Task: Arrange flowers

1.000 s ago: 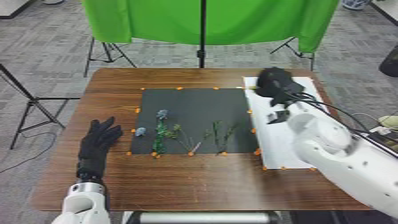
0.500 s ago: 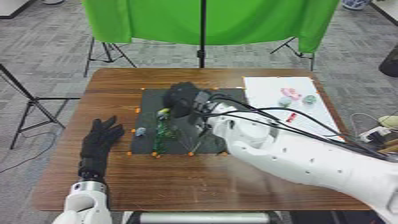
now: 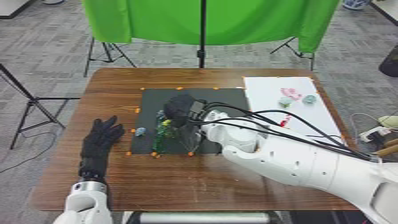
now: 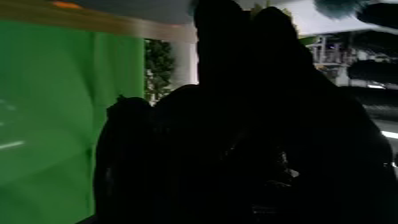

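Note:
In the head view my right hand point(image 3: 180, 109) is over the dark mat point(image 3: 233, 95), curled at a yellow flower point(image 3: 166, 123) beside the green stems point(image 3: 159, 139). The glove covers part of the other stems. A small blue flower point(image 3: 139, 131) lies near the mat's left edge. On the white sheet point(image 3: 266, 87) are a pink flower point(image 3: 290, 93) and two pale blue-green ones point(image 3: 309, 99). My left hand point(image 3: 98, 142) is held open left of the mat. In the right wrist view the right hand point(image 4: 258, 100) has yellowish petals point(image 4: 287, 21) behind its fingertips.
A red item point(image 3: 285, 121) lies on the white sheet, partly beside the right arm's cables. Orange markers point(image 3: 179, 88) line the mat's edges. The brown table point(image 3: 160, 185) extends in front, and a green cloth point(image 3: 151, 22) hangs behind it.
My right hand has swung from the white sheet leftward to the mat, and the yellow flower now shows by it. It has since shifted slightly nearer the front. The left hand has stayed still.

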